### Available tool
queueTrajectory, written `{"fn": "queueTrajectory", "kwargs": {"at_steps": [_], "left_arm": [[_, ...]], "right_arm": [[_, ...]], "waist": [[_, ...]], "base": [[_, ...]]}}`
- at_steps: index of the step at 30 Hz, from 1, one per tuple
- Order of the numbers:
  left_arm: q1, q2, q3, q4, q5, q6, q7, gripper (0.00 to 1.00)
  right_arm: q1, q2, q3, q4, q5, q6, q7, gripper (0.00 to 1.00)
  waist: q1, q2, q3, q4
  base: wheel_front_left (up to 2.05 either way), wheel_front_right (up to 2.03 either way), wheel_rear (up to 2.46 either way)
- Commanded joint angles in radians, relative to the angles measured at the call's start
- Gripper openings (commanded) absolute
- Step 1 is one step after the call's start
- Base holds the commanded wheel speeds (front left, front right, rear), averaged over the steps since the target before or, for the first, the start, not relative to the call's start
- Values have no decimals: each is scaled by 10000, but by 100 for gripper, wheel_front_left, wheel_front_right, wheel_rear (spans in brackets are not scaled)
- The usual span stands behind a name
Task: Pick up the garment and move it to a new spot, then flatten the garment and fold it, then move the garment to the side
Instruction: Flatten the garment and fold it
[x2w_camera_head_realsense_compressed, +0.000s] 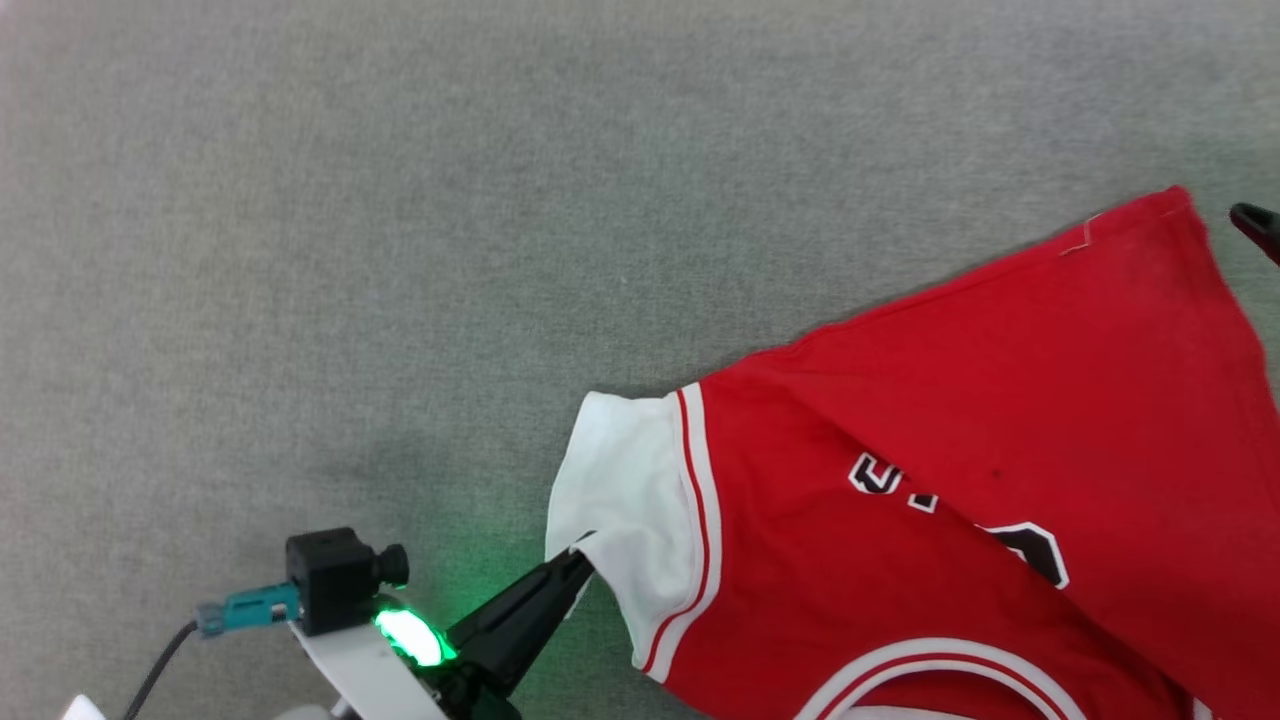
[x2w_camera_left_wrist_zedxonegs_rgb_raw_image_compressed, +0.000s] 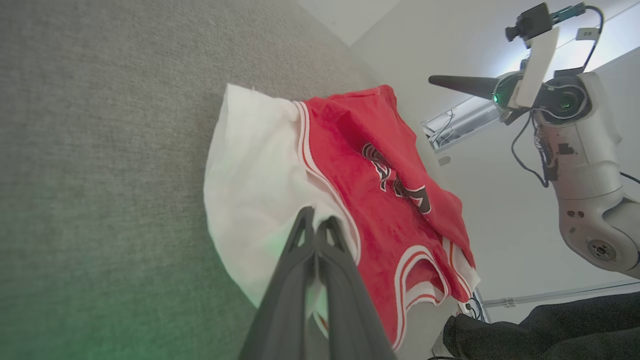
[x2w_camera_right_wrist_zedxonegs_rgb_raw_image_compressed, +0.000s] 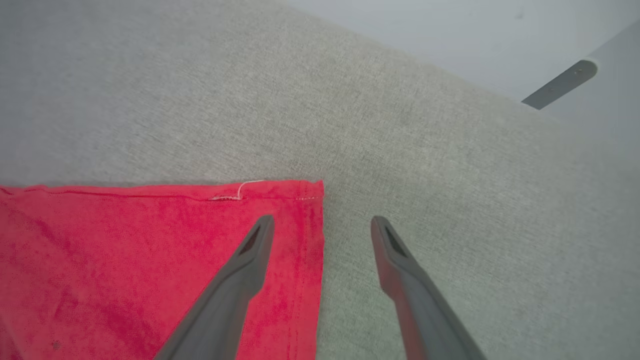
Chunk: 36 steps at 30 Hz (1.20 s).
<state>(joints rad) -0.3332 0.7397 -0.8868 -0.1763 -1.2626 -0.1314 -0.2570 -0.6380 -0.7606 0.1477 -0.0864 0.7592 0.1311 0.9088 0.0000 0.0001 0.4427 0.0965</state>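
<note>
Left gripper clamped on garment at white sleeve edge — pinch point partly hidden. Right gripper spread wide above red hem corner. Soft fabric flat on grey woven surface, cut off lower right.

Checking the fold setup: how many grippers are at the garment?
2. The left gripper is closed on the white sleeve of the garment; the right gripper is open over its red hem corner.
</note>
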Motion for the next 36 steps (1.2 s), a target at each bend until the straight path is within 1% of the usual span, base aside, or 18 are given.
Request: {"fn": "queueTrajectory", "kwargs": {"at_steps": [1,3,6,9,13,14,15,16,17,22,26,30,33,36], "left_arm": [[-199,-70,-95,33,30,22,-21,0],[-373,-132,-229,79,50,22,-23,0],[-556,-203,-325,132,53,22,-40,0],[-668,-233,-366,194,60,23,-44,0],[-759,-234,-401,271,38,23,-56,0],[-777,-223,-397,285,23,23,-58,0],[-790,-208,-388,292,11,23,-61,0],[-802,-203,-379,294,2,23,-65,0],[-808,-204,-372,303,-9,23,-68,0],[-779,-263,-266,339,-9,23,-78,0],[-682,-308,-36,404,86,23,-81,0],[-842,-268,344,589,313,22,-83,0],[-1194,-349,799,503,380,22,-85,0],[-1720,-224,1228,611,343,22,-85,0]], "right_arm": [[-428,43,481,521,-107,-7,46,100],[-938,77,1015,1234,-84,-7,-55,100],[-1343,-62,1775,2037,-127,-7,-227,100],[-1519,-240,2638,2458,84,-7,-422,100],[-1376,-350,3718,2942,601,-4,-243,100],[-1368,-391,3916,2994,738,-4,-231,67],[-1393,-419,4082,3047,819,-4,-217,43],[-1426,-460,4246,3087,908,-2,-233,28],[-1450,-503,4359,3128,999,-2,-272,0],[-1814,-537,4526,3467,1322,-4,-875,0],[-2141,-347,4268,3705,1575,-4,-1819,0],[-2454,-112,3606,4168,1819,-4,-3180,0],[-2613,409,2805,4957,2045,-5,-4254,0],[-2986,838,2167,5733,1930,-5,-5177,0]], "waist": [[0,-1,368,286],[0,-1,541,398],[0,-1,764,498],[0,-1,941,529],[0,-1,1021,540],[0,-1,1022,537],[0,-1,1016,525],[0,-1,1004,518],[0,-1,983,509],[0,-1,772,482],[0,-1,469,466],[0,-1,36,434],[0,-1,-314,373],[0,-1,-566,283]], "base": [[0,0,0],[0,0,0],[0,0,0],[0,0,0],[0,0,0],[0,0,0],[0,0,0],[0,0,0],[0,0,0],[0,0,0],[0,0,0],[0,0,0],[0,0,0],[0,0,0]]}}
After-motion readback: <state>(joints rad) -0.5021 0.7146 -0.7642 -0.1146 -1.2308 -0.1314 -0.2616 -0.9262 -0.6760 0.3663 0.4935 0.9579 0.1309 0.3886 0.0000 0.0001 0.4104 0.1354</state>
